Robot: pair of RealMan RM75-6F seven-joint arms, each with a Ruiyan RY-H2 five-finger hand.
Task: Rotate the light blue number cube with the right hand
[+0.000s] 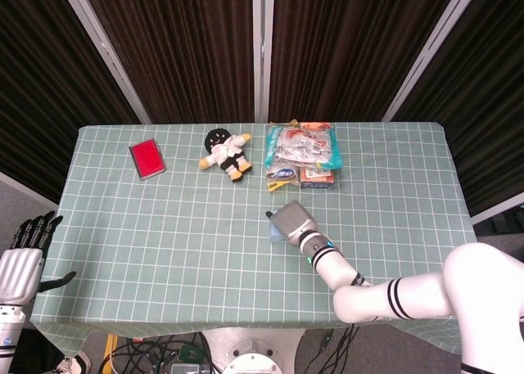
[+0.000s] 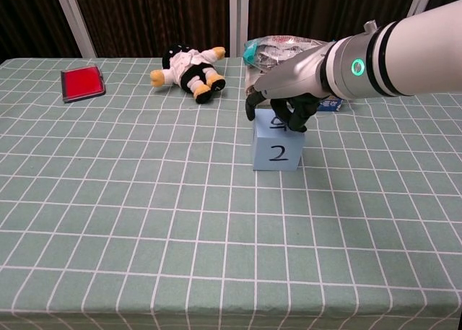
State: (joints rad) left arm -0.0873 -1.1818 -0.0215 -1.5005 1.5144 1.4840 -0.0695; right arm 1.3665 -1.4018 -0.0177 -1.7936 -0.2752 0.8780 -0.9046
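The light blue number cube (image 2: pixel 276 151) sits flat on the green checked tablecloth (image 2: pixel 144 200) near the middle, its face marked 2 turned squarely toward the chest camera. My right hand (image 2: pixel 285 99) reaches over it from the right and grips its top, with the fingers (image 2: pixel 296 119) curled onto the top face and the thumb at the upper left edge. In the head view my right hand (image 1: pixel 292 222) hides nearly all of the cube (image 1: pixel 273 232). My left hand (image 1: pixel 24 263) hangs off the table's left front corner, holding nothing, fingers apart.
A plush doll (image 2: pixel 189 68) lies behind and to the left of the cube. A pile of snack packets (image 2: pixel 289 52) lies just behind my right hand. A red flat box (image 2: pixel 83 82) rests at the far left.
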